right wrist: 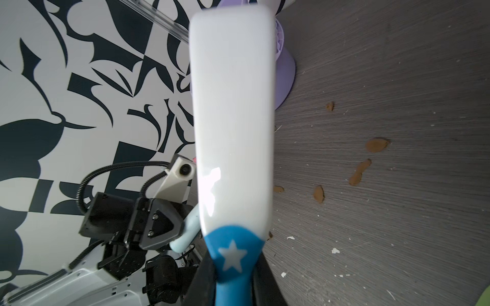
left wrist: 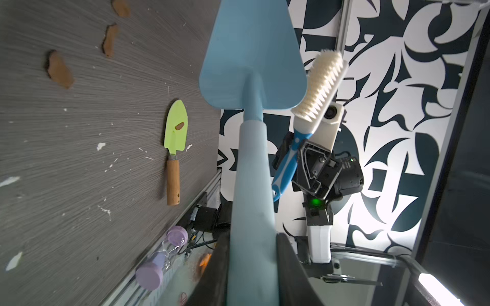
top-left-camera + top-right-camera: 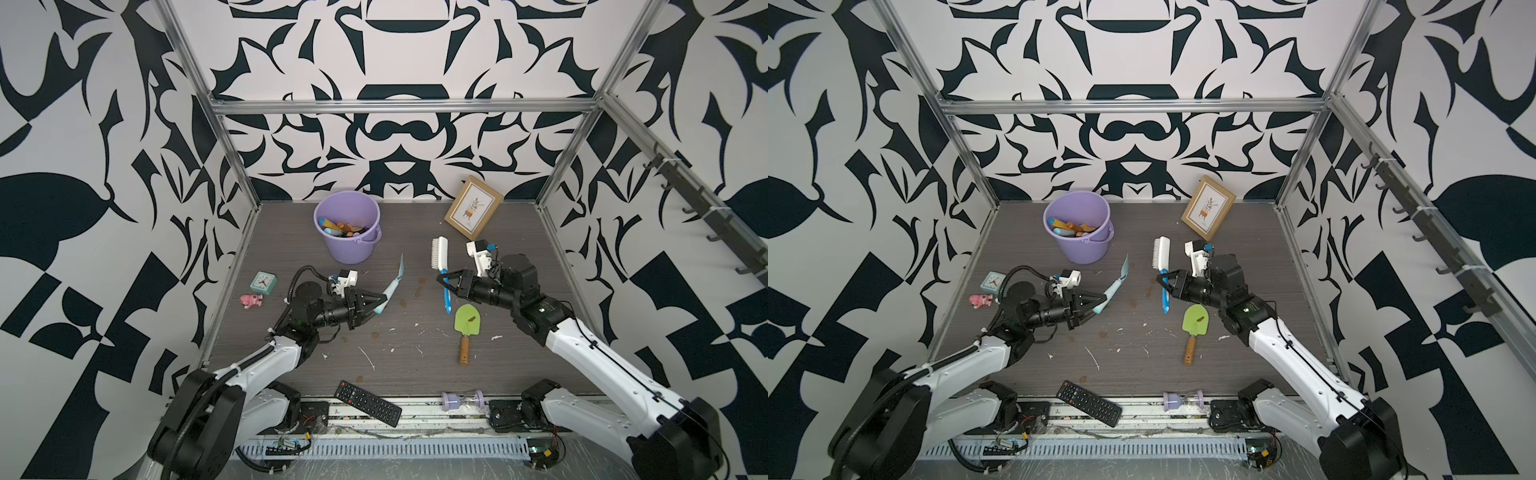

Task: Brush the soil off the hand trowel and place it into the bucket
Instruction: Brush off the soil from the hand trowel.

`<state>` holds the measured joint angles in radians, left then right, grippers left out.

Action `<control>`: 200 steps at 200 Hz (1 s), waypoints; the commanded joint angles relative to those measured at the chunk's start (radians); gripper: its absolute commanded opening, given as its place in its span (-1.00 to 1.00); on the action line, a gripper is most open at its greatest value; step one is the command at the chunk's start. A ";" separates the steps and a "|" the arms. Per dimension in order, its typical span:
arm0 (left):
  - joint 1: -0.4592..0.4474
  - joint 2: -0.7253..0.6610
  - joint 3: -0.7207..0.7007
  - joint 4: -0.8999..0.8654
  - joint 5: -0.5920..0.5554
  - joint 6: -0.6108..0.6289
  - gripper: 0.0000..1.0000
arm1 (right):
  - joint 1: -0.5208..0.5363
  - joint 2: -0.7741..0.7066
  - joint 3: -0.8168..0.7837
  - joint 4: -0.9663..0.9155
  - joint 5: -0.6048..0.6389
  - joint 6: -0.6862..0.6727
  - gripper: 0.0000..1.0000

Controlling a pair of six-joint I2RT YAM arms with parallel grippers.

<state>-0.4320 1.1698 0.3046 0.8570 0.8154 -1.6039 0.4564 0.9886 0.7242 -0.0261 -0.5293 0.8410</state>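
No legible words, brands or numbers are found in any view; only one sign is made out: a white star (image 1: 232, 255) printed on the blue neck of the brush (image 1: 233, 114), seen in the right wrist view; the dial of the small clock (image 3: 263, 282) is shown with its hands, but any numerals are too small to be read; any print under the plant drawing in the picture frame (image 3: 473, 208) cannot be resolved; button markings on the remote (image 3: 368, 403) are blurred in both top views.
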 commanded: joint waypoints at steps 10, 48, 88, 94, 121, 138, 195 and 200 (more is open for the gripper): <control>0.004 0.047 -0.028 0.391 -0.025 -0.202 -1.00 | 0.046 -0.044 -0.015 0.086 -0.020 0.030 -1.00; 0.004 0.020 -0.022 0.299 -0.034 -0.160 -1.00 | 0.176 -0.018 -0.040 0.077 0.068 0.006 -1.00; 0.004 -0.002 -0.025 0.258 -0.032 -0.138 -1.00 | 0.224 0.028 -0.035 0.114 0.097 -0.007 -1.00; 0.004 -0.004 -0.025 0.257 -0.029 -0.136 -1.00 | 0.230 0.038 -0.034 0.123 0.094 -0.006 -1.00; 0.004 -0.012 -0.028 0.242 -0.027 -0.132 -1.00 | 0.268 0.083 -0.020 0.148 0.097 -0.011 -1.00; 0.004 -0.019 -0.030 0.232 -0.026 -0.125 -1.00 | 0.288 0.111 -0.019 0.166 0.098 -0.008 -1.00; 0.004 -0.033 -0.024 0.188 -0.015 -0.105 -1.00 | 0.312 0.118 -0.103 0.116 0.151 0.029 -1.00; 0.004 -0.036 -0.025 0.177 -0.015 -0.100 -1.00 | 0.312 0.105 -0.112 0.103 0.160 0.027 -1.00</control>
<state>-0.4274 1.1694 0.2737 1.0267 0.7795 -1.7275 0.7620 1.1381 0.6540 0.0906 -0.4107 0.8589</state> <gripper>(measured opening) 0.265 0.212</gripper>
